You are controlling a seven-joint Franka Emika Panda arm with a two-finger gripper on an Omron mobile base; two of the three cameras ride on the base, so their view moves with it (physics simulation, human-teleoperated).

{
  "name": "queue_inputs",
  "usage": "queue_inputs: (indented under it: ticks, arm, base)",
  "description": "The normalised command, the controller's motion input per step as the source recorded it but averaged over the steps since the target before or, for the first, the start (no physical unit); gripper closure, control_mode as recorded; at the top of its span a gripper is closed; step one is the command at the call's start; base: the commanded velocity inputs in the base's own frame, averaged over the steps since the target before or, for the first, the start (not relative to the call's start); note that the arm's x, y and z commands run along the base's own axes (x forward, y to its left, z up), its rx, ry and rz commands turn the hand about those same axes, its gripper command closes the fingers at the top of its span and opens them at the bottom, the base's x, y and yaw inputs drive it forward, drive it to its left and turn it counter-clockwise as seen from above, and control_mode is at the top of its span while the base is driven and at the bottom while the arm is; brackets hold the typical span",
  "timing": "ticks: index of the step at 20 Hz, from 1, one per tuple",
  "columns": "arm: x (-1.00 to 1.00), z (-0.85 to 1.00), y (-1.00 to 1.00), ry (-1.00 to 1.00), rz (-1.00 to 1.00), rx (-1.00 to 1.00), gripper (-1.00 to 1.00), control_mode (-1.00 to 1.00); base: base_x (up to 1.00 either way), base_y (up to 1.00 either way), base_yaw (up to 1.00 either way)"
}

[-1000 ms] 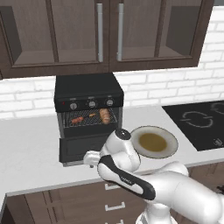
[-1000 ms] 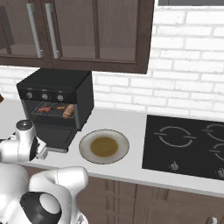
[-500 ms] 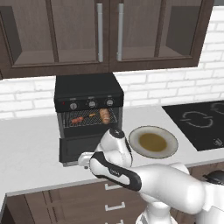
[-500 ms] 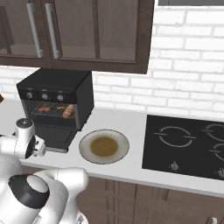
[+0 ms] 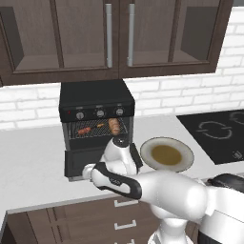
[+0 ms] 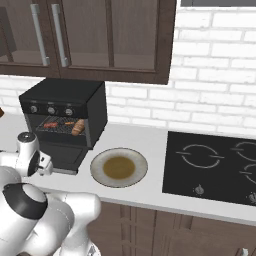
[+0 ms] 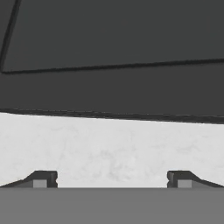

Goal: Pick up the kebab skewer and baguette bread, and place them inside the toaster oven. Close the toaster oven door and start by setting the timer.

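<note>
Two fingertips (image 7: 40,179) wide apart, toaster oven door (image 7: 112,57) edge near.

The white arm covers the front edge of the black glass-windowed drop-down oven door (image 5: 78,162) in the left base view. The hand view's edges cut that door (image 7: 112,57) off on three sides. The oven's three small round knobs (image 5: 100,113) carry no readable markings.

Arm drops lower and swings further left vs a sec ago; wrist now sits across front of the toaster oven door (image 5: 83,159). Gripper (image 7: 111,179), jaws wide, faces that door's dark inner face just ahead, pale counter (image 7: 109,144) below it.
</note>
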Motion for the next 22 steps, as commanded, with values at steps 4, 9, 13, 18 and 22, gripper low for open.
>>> queue_inputs:
  ticks: [4, 9, 13, 18, 22]
  arm:
    - [0.23, -0.04, 0.00, -0.03, 0.00, -0.02, -1.00, -1.00]
    - [0.00, -0.11, 0.00, -0.05, 0.00, -0.01, -1.00, -1.00]
    - [-0.02, -0.17, 0.00, -0.04, 0.00, 0.00, -1.00, -1.00]
    - [-0.07, -0.17, 0.00, -0.02, 0.00, 0.00, -1.00, -1.00]
    - [0.03, -0.12, 0.00, -0.02, 0.00, 0.00, -1.00, -1.00]
  base:
    - [0.00, 0.00, 0.00]
    - [0.00, 0.00, 0.00]
    - [0.00, 0.00, 0.00]
    - [0.00, 0.00, 0.00]
    - [0.00, 0.00, 0.00]
